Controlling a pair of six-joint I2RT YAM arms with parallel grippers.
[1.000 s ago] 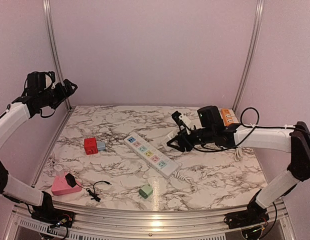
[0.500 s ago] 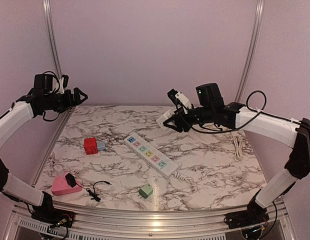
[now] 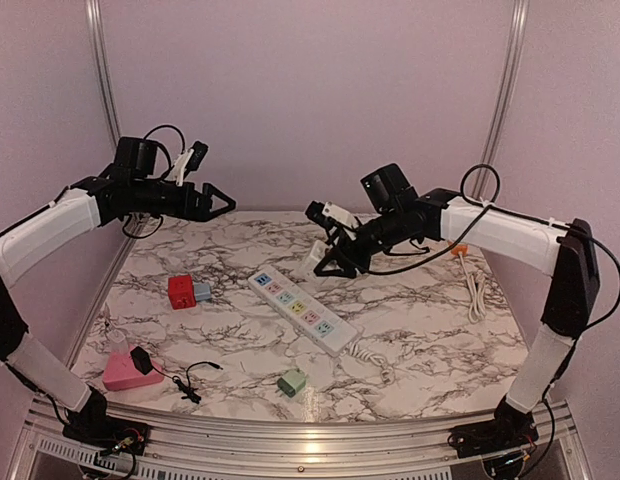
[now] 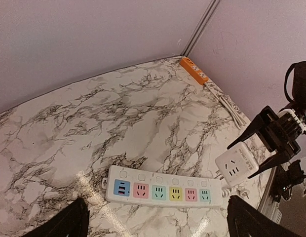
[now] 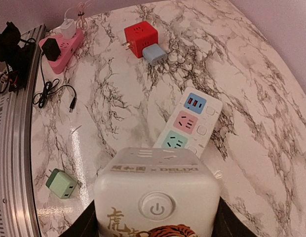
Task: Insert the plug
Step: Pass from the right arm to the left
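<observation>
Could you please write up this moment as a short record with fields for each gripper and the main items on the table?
Power strip: flat on the table, nothing plugged in
Right gripper: shut on the white cube socket, held off the table near the strip
Left gripper: open, empty, raised at the table's left side
Red cube: left of the strip, grey-blue adapter against it
Pink socket base: near left, black plug on it
Green adapter: loose near the front edge
</observation>
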